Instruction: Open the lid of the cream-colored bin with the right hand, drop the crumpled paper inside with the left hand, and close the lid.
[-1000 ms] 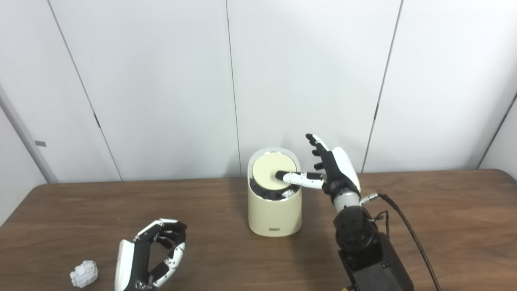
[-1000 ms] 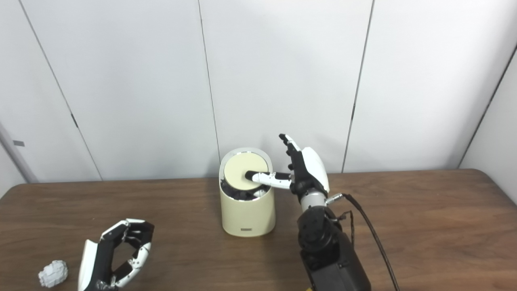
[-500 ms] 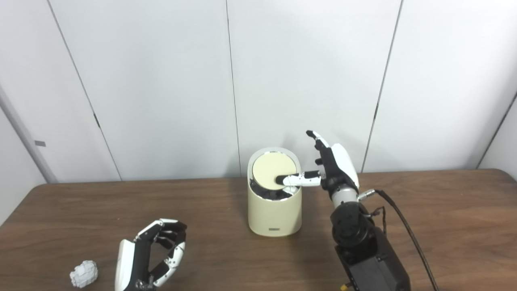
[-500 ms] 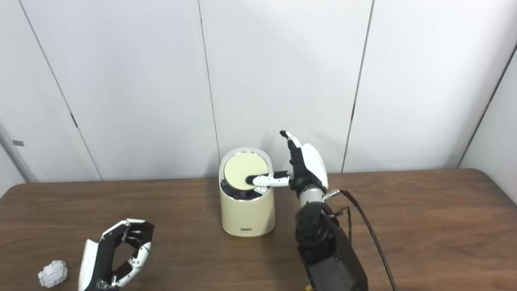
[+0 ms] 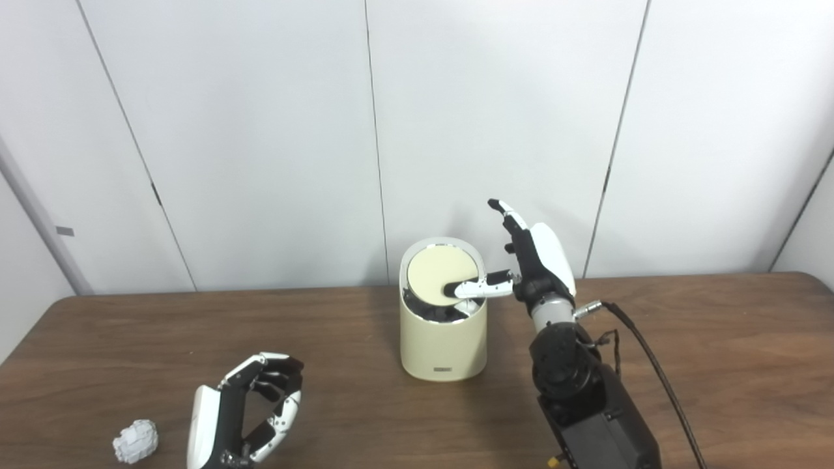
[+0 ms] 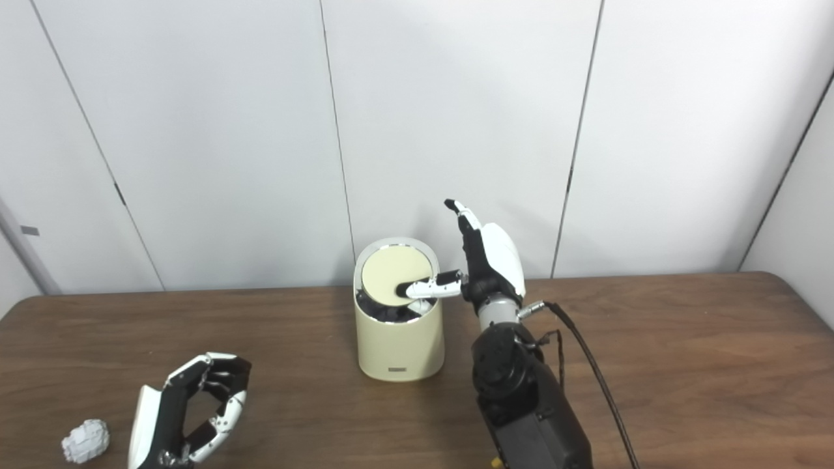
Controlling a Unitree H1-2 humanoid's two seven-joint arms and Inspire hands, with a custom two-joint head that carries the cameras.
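Lid still shut, thumb poking at it, paper waiting on the table.

Left eye view: cream bin [image 5: 444, 339] standing mid-table [image 5: 717, 339], round lid [image 5: 442, 276] closed, with a dark glossy band showing below it. Right hand [image 5: 531, 260] just beside the bin, fingers spread upward and gripping nothing, thumb [image 5: 470, 289] laid across the lid's lower right edge. Left hand [image 5: 244, 417] down near the front edge, fingers loosely curled, not holding anything. Crumpled paper [image 5: 135, 441] lying on the table just left of that hand, apart from it.

Right eye view: same layout, paper [image 6: 85, 441] at far lower left, well away from the bin [image 6: 399, 329]; black cable [image 6: 589, 371] trailing off the right wrist.
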